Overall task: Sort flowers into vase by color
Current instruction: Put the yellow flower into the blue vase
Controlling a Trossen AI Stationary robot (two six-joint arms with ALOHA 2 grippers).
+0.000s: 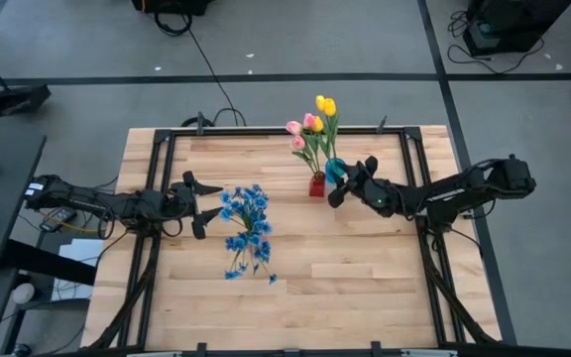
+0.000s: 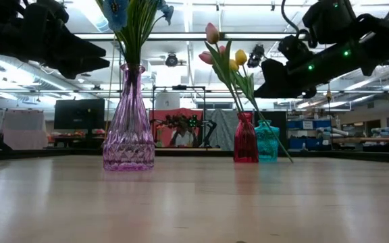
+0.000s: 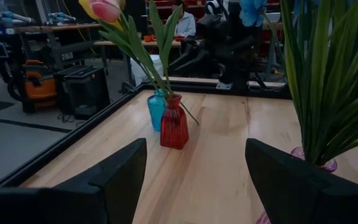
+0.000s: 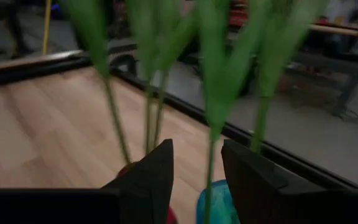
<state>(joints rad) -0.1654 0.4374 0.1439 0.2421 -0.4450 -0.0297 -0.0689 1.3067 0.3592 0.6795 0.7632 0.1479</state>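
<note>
Hovering above the teal vase [image 1: 336, 170], right gripper [image 1: 349, 182] slightly parted around a stem

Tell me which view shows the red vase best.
The left wrist view: the red vase stands whole and unobstructed beside the teal vase. The low view shows it smaller, the high view only its top under the tulips, and the right wrist view barely a sliver.
</note>
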